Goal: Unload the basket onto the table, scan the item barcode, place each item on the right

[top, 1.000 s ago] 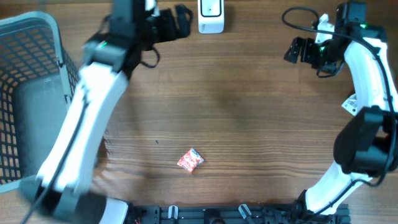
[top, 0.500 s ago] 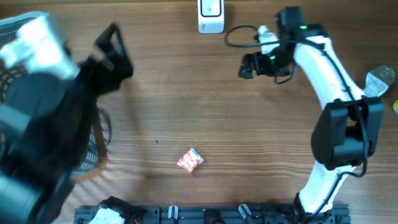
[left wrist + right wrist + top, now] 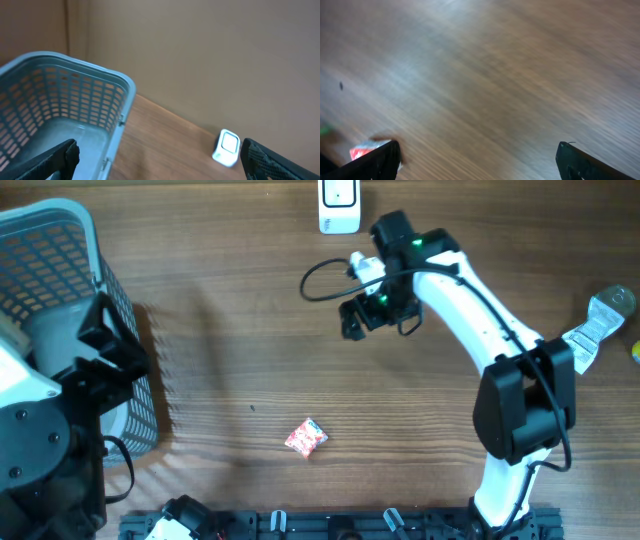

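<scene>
Though outside left wrist view, red packet [image 3: 306,437] plain overhead; left end effector [image 3: 159,152], right end effector [image 3: 477,150] wide.

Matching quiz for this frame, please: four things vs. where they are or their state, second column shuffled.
1. red packet
2. basket
3. white scanner
4. right gripper

A. far edge of the table, centre
B. left side
C. open, holding nothing, over bare wood
D. lying flat near the front edge

Pairs: 1-D, 2-B, 3-A, 4-C
</scene>
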{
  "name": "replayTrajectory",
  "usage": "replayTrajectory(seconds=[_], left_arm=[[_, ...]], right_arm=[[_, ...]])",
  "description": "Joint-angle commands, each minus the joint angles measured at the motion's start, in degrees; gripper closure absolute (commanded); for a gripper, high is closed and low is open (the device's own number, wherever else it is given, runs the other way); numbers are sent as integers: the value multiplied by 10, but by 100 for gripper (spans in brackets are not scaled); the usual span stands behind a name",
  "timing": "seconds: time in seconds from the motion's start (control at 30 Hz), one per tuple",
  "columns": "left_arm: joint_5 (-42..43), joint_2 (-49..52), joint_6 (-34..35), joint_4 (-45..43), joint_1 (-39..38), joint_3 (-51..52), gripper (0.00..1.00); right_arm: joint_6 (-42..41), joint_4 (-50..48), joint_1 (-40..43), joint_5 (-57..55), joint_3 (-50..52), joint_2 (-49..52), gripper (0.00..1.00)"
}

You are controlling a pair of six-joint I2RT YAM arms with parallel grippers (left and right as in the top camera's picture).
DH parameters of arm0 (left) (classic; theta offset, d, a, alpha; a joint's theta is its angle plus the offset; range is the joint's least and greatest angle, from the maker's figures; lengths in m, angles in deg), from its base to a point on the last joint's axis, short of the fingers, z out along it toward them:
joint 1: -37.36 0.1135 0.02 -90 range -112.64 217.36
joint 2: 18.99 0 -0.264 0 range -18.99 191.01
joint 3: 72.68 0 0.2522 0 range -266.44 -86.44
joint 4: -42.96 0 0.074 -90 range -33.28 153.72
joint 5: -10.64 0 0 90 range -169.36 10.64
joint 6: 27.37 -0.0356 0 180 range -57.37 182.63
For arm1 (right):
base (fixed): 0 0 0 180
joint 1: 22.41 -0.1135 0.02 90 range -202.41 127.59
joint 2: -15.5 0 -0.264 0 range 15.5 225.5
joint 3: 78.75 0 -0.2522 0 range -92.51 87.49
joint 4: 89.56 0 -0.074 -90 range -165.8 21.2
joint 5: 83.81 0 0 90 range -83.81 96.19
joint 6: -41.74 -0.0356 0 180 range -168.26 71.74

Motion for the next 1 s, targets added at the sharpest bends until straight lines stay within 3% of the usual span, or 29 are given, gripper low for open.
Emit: replayTrajectory(seconds=[0.0, 0.17, 0.57, 0.97], left_arm=[[-53, 1, 25, 5, -4, 0, 0], [-66, 0, 25, 14, -4, 0, 0], [-99, -37, 25, 13, -4, 0, 0], [-98, -40, 25, 33, -4, 0, 0]], right_arm=[[36, 12, -37, -2, -1, 3, 0], [37, 20, -80, -46, 4, 5, 0], [34, 16, -162, 29, 93, 5, 0], [-13, -3, -287, 22, 100, 5, 0]])
